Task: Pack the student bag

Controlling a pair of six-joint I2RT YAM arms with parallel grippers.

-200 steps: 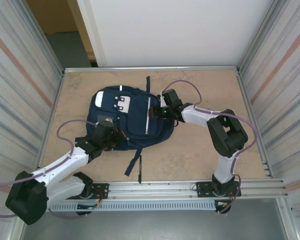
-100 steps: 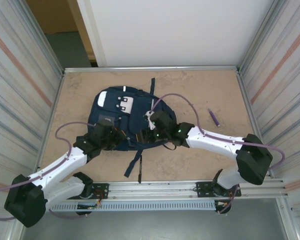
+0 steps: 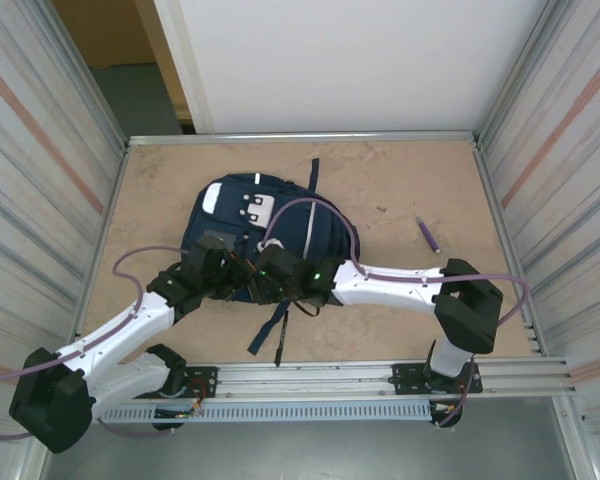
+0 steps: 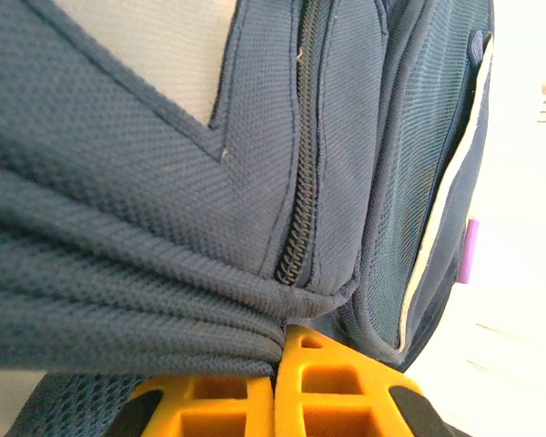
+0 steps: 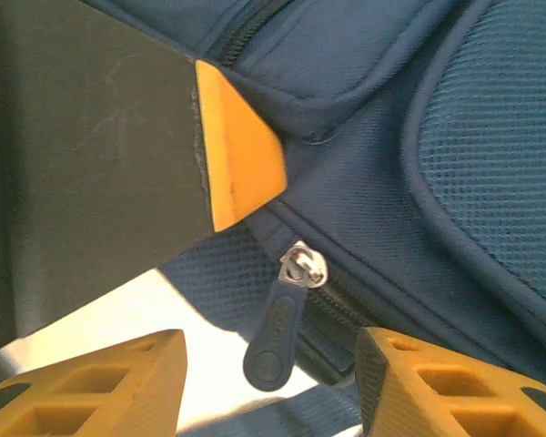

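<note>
- While the student bag [image 3: 285, 230] lies flat on the counter [image 3: 400, 190], closer to the left edge than the right and about midway between the far and near edges, both arms meet over its near end.
- One dark strap [image 3: 270, 330] trails off the bag toward the near edge; another [image 3: 313, 170] points toward the far edge.
- The left tool [image 3: 242, 280] sits at the bag's near-left corner. In the left wrist view the left tool [image 4: 275, 391] is closed tight, with a bunched fold of navy fabric pinched between its orange fingers just below a closed zipper.
- The right tool [image 3: 270, 275] sits just beside the left one, over the bag's near edge.
- In the right wrist view the right tool [image 5: 268, 382] stands partly open, its orange fingers well apart and holding nothing.
- A dark zipper pull [image 5: 278, 337] hangs from its metal slider into the gap between those fingers, touching neither of them.
- An orange-tipped dark finger [image 5: 241, 168], apparently the left tool's, presses on the fabric just above that slider.
- A purple pen [image 3: 429, 235] lies alone on the counter near the right edge, well apart from the bag.
</note>
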